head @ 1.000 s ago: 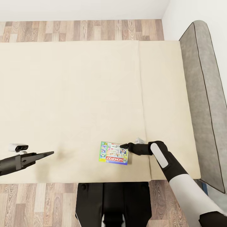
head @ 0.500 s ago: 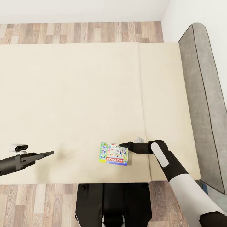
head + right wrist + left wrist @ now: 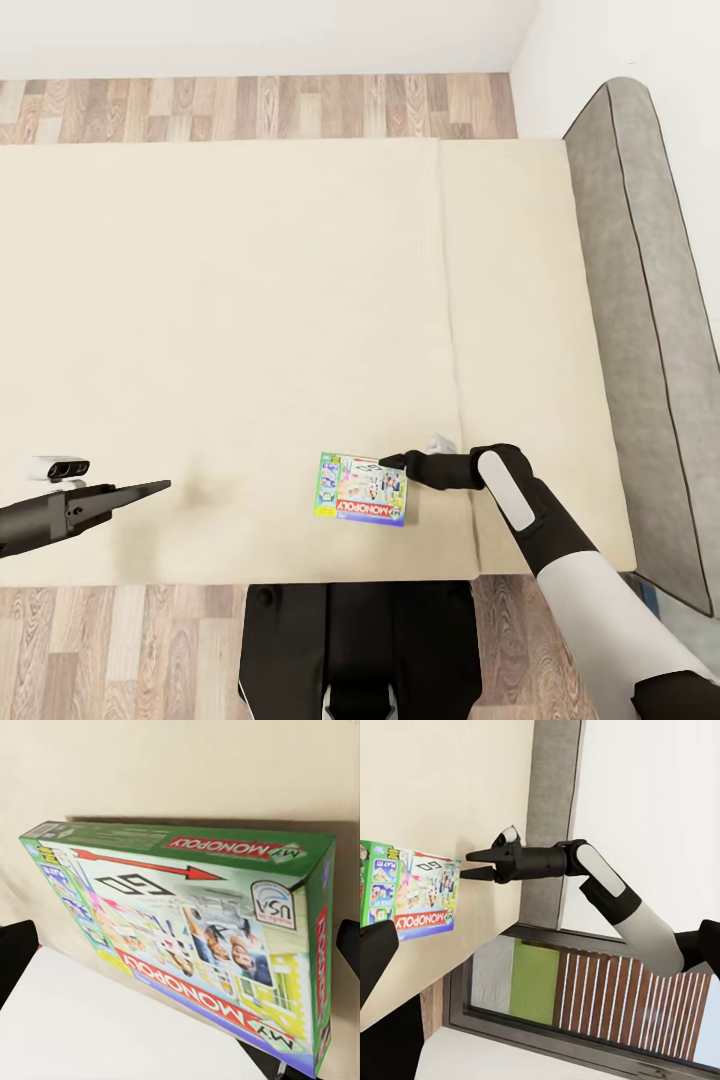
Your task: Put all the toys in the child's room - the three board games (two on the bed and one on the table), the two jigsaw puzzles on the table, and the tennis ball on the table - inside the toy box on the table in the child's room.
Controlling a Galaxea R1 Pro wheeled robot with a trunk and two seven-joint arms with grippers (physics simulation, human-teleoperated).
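The right arm reaches forward and inward from the robot's right side — white forearm, black wrist — ending in the right gripper (image 3: 392, 462), whose two black fingers lie nearly level, parted by a narrow gap with their tips at the edge of the Monopoly box (image 3: 361, 488). From the left wrist view, that gripper (image 3: 471, 865) shows the same slight spread, one finger above the other. The left arm stretches low across the robot's left, its left gripper (image 3: 160, 488) a slim dark wedge — held well apart from the right.
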